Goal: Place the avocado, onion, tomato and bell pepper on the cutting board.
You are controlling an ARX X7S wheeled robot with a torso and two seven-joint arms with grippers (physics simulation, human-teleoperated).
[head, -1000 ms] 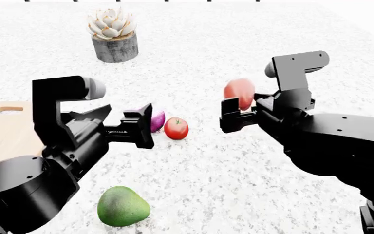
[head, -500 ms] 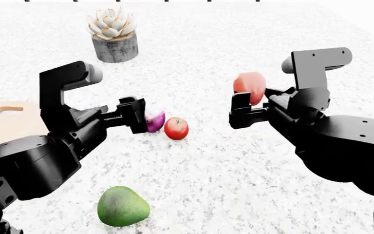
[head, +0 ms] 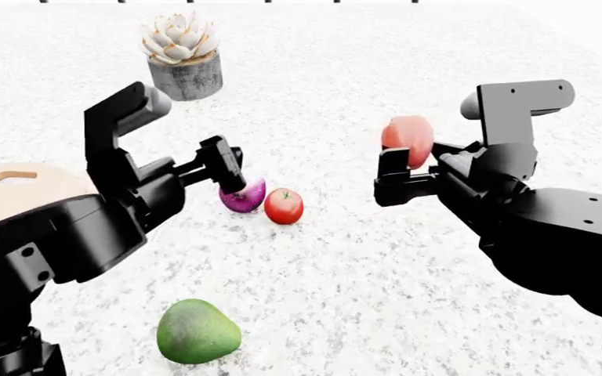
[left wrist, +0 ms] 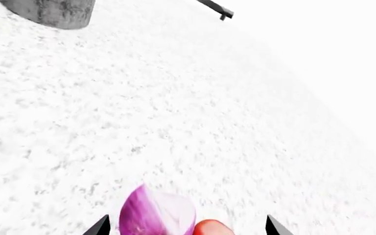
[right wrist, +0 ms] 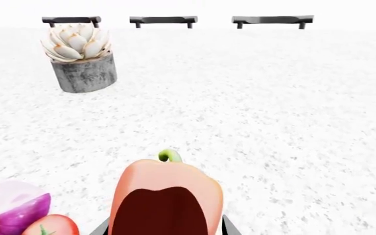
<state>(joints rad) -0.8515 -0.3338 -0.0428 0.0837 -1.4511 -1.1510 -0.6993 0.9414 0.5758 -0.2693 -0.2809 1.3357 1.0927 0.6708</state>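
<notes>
A white speckled, stone-like countertop (head: 385, 266) is seen filling the workspace, washed out to near white at the far side, where three dark bars (right wrist: 164, 20) are visible along the edge. A pale succulent in a rough grey cylindrical pot (head: 184, 72) stands at the back. The round light wooden cutting board (head: 9, 192) is seen at the left edge, its slot-shaped handle hole visible, largely hidden behind the left arm. The glossy purple onion (head: 244, 196) and the shiny red tomato (head: 283, 206) lie just beside each other mid-table; the smooth green avocado (head: 197, 332) lies nearer the robot. The left gripper (head: 220, 163) is held parted and empty just above the onion. The matte salmon-red bell pepper (head: 410, 139) is gripped by the closed right gripper (head: 418, 168), raised off the surface.
</notes>
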